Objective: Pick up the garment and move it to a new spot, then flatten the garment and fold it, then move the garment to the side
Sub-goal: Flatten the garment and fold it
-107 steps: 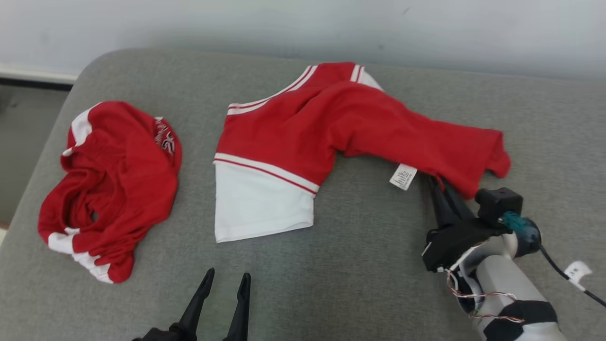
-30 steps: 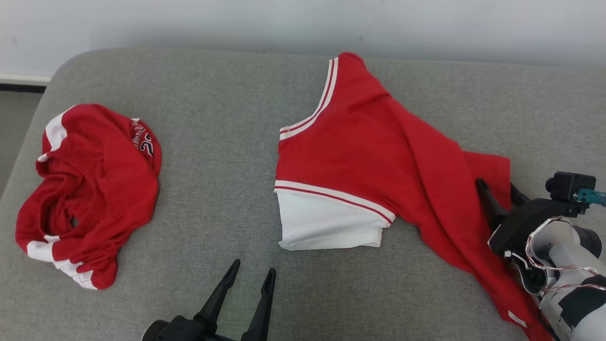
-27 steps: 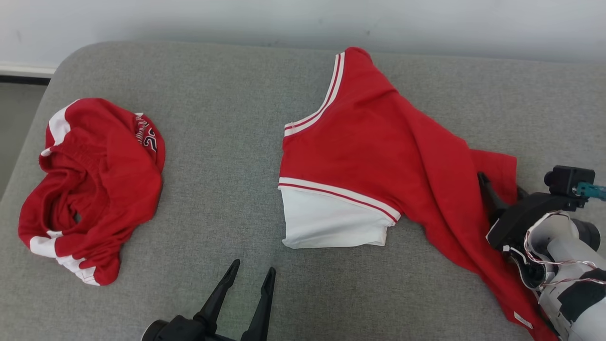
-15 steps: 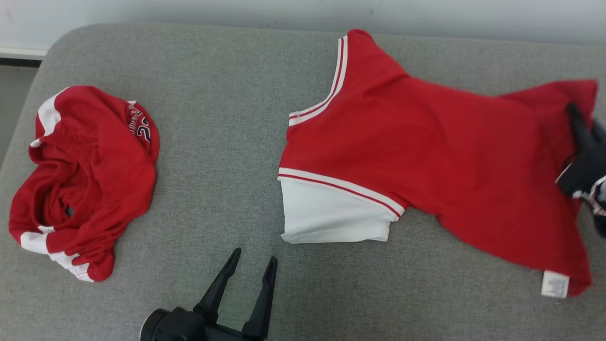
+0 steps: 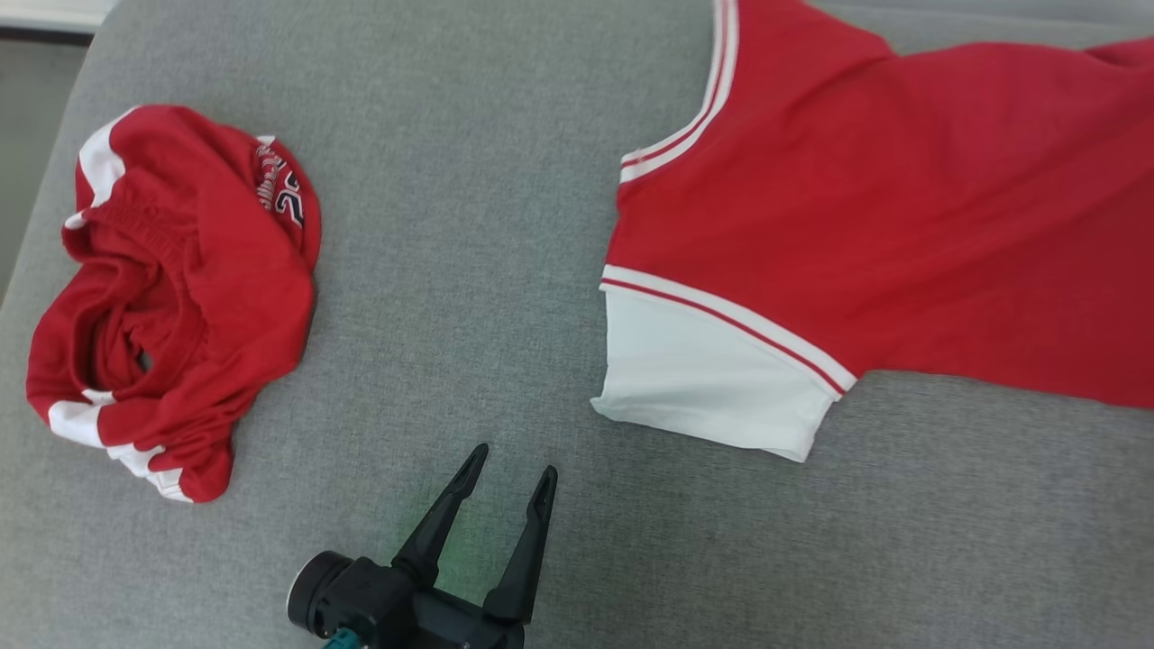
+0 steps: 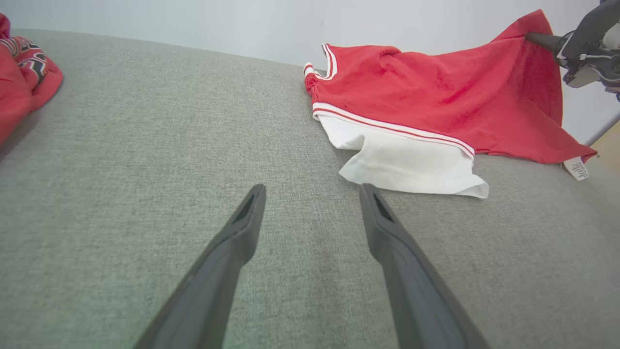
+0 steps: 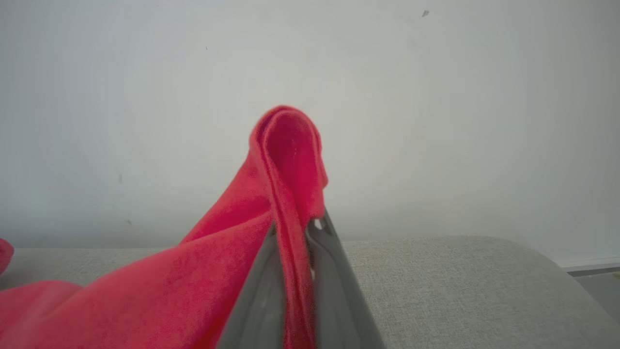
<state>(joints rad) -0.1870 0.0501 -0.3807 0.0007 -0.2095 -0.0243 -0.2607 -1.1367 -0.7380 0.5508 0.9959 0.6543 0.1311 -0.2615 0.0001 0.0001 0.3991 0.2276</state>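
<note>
Pinching garment (image 5: 902,207) fold, raised: right hand (image 7: 295,224) | left hand (image 5: 512,460): spread wide, empty, above grey cushion (image 5: 451,270)

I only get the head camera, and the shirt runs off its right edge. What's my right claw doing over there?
Observer: In the right wrist view, the right claw is shut on a fold of the red shirt.
Operator: Is that bit lying flat?
Observer: No. The left wrist view shows that corner lifted above the grey cushion, while the rest lies on it.
Operator: Does it have a tag?
Observer: Yes, a white label sticks out from the shirt's corner at the right of that view.
</note>
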